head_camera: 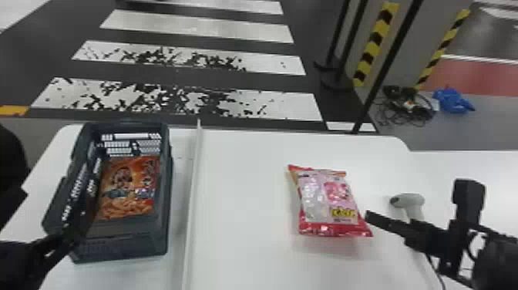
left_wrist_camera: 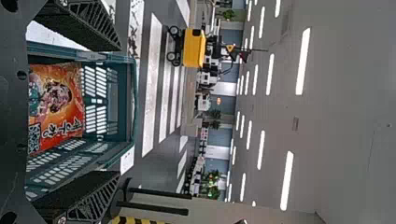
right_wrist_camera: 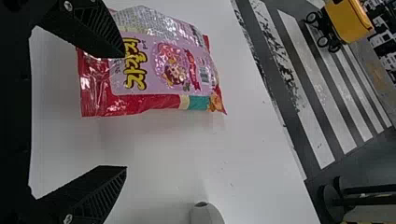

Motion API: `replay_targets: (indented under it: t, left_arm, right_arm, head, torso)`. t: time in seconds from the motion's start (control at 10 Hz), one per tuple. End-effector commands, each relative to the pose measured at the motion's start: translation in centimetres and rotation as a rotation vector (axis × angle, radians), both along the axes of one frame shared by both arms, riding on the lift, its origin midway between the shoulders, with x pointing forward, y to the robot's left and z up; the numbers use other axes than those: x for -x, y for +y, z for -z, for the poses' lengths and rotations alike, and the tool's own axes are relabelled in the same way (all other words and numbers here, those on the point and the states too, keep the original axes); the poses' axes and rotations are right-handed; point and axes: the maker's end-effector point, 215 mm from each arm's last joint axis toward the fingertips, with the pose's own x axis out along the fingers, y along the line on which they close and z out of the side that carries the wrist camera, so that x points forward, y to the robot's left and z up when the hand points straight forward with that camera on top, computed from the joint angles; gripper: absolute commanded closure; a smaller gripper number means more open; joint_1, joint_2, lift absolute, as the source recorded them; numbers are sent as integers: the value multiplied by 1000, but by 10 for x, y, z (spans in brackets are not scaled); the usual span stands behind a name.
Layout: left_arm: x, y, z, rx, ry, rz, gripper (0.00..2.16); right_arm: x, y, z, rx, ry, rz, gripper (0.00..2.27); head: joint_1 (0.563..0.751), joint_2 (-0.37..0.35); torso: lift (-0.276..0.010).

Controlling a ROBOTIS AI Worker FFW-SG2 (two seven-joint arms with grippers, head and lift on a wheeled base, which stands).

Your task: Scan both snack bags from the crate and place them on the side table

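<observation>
Glossy crinkled bag (head_camera: 327, 200), latticed rectangular crate (head_camera: 127, 247)

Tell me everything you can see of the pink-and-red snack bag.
The pink-and-red snack bag looks plump and glossy, in crinkled, plastic-looking film, with red ends, a pale pink panel, yellow lettering and a barcode. It lies flat on the white table, between the raised divider and the scanner. The right gripper is close by; contact cannot be told.

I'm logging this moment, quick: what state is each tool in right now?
Left tool: open, empty, at the crate.
Right tool: open, empty, near the pink snack bag.
</observation>
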Motion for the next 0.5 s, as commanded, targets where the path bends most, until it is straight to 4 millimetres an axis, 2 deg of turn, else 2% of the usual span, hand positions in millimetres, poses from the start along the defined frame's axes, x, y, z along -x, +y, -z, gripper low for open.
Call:
replay_targets:
  t: [0.0,0.2,0.4]
  left_arm:
    - [1,0,1,0,2,0,46]
    - [1,0,1,0,0,-1,46]
    - [2,2,2,-2,3,-1,46]
  right_arm:
    - [-10,16,-2,19,-1,-46,76]
    - [-17,39,5,51,22,-109,76]
    - [-26,48,15,81,35,-150,76]
  head:
    - [695,-124]
    - [695,-89]
    - [695,-65]
  torso:
    - [-98]
    - [-98]
    - [-98]
